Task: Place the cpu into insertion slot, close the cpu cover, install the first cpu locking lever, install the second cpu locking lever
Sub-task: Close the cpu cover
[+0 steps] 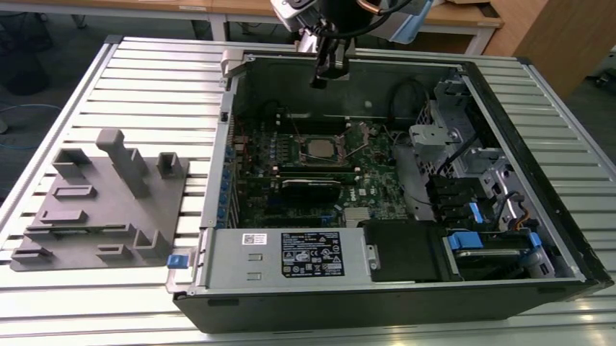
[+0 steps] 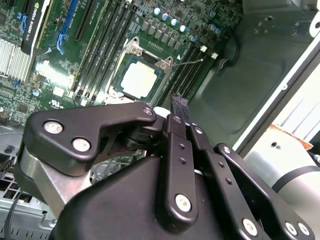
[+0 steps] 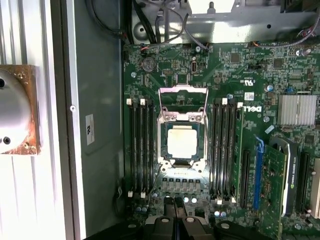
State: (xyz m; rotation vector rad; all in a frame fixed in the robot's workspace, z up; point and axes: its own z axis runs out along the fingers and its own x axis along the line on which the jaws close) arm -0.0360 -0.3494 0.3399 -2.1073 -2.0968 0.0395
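i found the cpu [image 3: 182, 141] seated in the insertion slot [image 3: 161, 146] on the green motherboard [image 3: 250, 70]. the cpu cover [image 3: 183, 90] stood open beside it. the gripper [image 1: 319, 81] hung above the open computer case [image 1: 385, 303], fingers pressed together on nothing, apart from the slot.

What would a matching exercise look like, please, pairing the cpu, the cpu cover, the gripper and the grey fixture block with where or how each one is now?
Things:
1 cpu
2 cpu cover
3 gripper
4 grey fixture block

Places or states:
A on the table, outside the computer case
B lying in the insertion slot
C flipped open, off the socket
D raised over the motherboard, fingers shut, empty

Pairs: 1-B, 2-C, 3-D, 4-A
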